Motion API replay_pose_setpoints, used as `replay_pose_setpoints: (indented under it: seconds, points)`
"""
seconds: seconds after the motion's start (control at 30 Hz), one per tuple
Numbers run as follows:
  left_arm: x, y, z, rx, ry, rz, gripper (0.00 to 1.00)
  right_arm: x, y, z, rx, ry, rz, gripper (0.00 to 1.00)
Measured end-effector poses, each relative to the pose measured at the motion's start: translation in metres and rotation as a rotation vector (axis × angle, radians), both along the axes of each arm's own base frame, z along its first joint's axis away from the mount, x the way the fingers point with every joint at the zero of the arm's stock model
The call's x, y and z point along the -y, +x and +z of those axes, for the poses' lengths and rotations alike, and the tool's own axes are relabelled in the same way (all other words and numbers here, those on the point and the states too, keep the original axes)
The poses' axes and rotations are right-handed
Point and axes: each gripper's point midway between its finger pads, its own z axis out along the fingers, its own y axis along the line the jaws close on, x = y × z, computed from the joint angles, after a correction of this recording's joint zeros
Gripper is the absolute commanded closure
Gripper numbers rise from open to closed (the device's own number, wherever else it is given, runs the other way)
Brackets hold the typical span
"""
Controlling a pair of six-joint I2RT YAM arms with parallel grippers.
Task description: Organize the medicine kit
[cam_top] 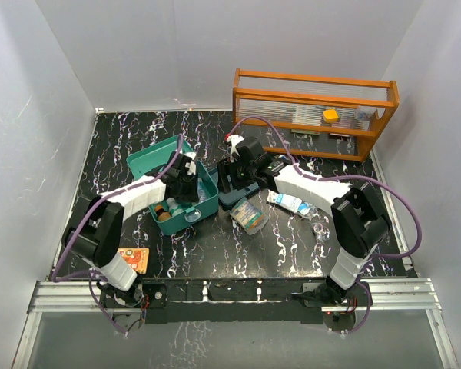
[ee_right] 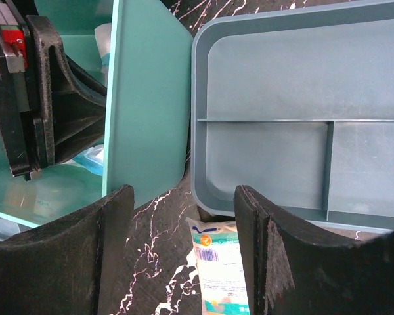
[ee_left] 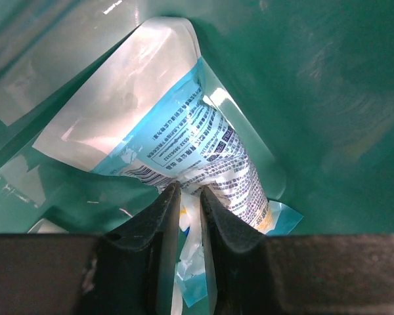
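Observation:
The medicine kit (cam_top: pixel 155 156) is a teal box standing open on the black marbled table. My left gripper (cam_top: pixel 186 183) reaches down inside it. In the left wrist view the left gripper (ee_left: pixel 187 193) is shut on the crumpled edge of a white and blue printed plastic packet (ee_left: pixel 184 125), which lies against the teal box wall (ee_left: pixel 328 98). The blue-grey divided insert tray (ee_right: pixel 282 131) sits on the table just right of the box (ee_right: pixel 144 105). My right gripper (ee_right: pixel 184 193) hangs open above the table beside the tray, with nothing between its fingers.
A white and green packet (ee_right: pixel 218 269) lies under the right gripper, partly tucked beneath the tray. Another packet (cam_top: pixel 250 216) and a tube (cam_top: pixel 286 201) lie right of the box. Small bottles (cam_top: pixel 166 210) stand inside it. An orange slatted rack (cam_top: pixel 313 111) stands at the back right, an orange card (cam_top: pixel 132 259) front left.

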Motion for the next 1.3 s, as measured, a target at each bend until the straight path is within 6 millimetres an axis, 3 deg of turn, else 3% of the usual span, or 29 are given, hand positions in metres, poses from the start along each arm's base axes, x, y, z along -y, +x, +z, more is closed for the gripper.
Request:
replay_pose_setpoints:
  seconds: [0.17, 0.33, 0.53, 0.67, 0.8, 0.93, 1.07, 1.2, 1.3]
  points:
    - [0.004, 0.003, -0.007, -0.010, -0.017, 0.001, 0.81, -0.001, 0.002, -0.002, -0.002, -0.002, 0.000, 0.39]
    - [0.001, 0.004, -0.006, -0.013, -0.002, 0.012, 0.71, 0.000, 0.008, 0.001, 0.014, -0.014, -0.037, 0.40]
    - [-0.011, -0.005, 0.008, -0.010, 0.034, 0.039, 0.58, 0.020, 0.028, 0.008, 0.064, -0.054, -0.195, 0.41]
    - [-0.013, -0.008, 0.044, 0.052, 0.004, 0.046, 0.50, 0.047, 0.039, 0.037, 0.121, -0.039, -0.319, 0.40]
    - [-0.008, 0.003, 0.085, 0.131, -0.032, 0.039, 0.44, 0.072, 0.035, 0.053, 0.135, -0.024, -0.412, 0.39]
    - [-0.002, 0.014, 0.127, 0.226, -0.087, 0.042, 0.37, 0.090, 0.010, 0.038, 0.072, -0.031, -0.458, 0.37]
    - [0.000, 0.014, 0.174, 0.320, -0.151, 0.051, 0.31, 0.102, -0.019, 0.008, -0.028, -0.067, -0.466, 0.37]
    - [0.000, 0.013, 0.226, 0.448, -0.220, 0.054, 0.28, 0.106, -0.033, -0.008, -0.088, -0.095, -0.445, 0.34]
    - [-0.003, 0.005, 0.250, 0.518, -0.270, 0.059, 0.27, 0.106, -0.039, -0.017, -0.107, -0.117, -0.409, 0.34]
